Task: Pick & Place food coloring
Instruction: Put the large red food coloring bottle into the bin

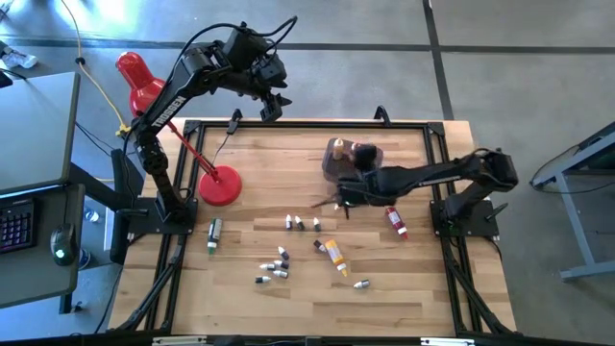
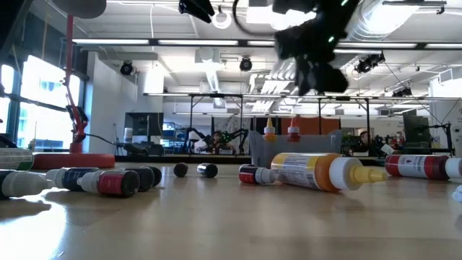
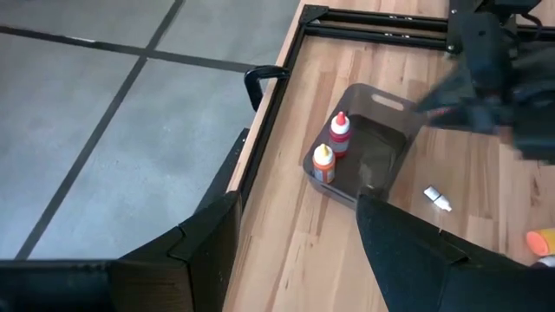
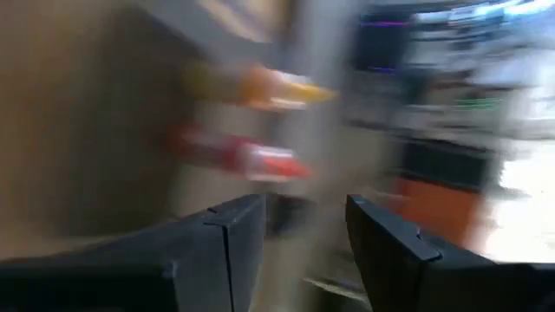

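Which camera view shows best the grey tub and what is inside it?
The left wrist view: it looks down into the grey tub, where two bottles stand upright. In the high view the right arm partly covers it; the low view shows only its wall and the bottles' tops; the right wrist view is too blurred.

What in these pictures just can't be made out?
- Right gripper: from above, its fingertips merge into the dark arm, which also covers much of the grey tub.
- Right wrist view: motion blur smears a yellow bottle and a red bottle; nothing readable.
- Small bottles: too tiny from above to tell colours.
- Low view: the lamp is cut off at the top edge.
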`<action>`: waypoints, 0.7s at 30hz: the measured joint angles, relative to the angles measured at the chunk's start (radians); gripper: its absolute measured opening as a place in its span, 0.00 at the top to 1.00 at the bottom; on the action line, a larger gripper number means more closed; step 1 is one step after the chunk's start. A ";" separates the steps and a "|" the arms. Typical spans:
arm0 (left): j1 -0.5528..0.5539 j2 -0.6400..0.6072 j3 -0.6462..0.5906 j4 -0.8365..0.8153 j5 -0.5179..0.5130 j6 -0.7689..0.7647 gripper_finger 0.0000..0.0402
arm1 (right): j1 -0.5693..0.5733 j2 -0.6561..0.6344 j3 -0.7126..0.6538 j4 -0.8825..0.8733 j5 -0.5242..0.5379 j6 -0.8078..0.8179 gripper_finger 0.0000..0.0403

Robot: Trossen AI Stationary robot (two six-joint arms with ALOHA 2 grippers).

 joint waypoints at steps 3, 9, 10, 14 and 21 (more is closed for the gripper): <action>0.000 0.000 0.000 -0.001 0.000 0.000 0.44 | 0.023 -0.028 0.000 -0.164 -0.347 0.331 0.61; 0.000 0.000 0.000 0.002 0.000 0.000 0.44 | 0.101 -0.033 -0.036 -0.362 -0.802 0.872 0.62; 0.000 0.000 0.000 0.005 0.000 0.000 0.44 | 0.120 -0.033 -0.057 -0.366 -0.844 0.945 0.62; 0.000 0.000 0.000 0.019 0.000 -0.001 0.44 | 0.193 -0.032 -0.164 -0.331 -0.973 1.186 0.63; 0.000 0.000 0.000 0.066 0.062 -0.027 0.44 | 0.250 -0.032 -0.289 -0.273 -0.911 1.433 0.63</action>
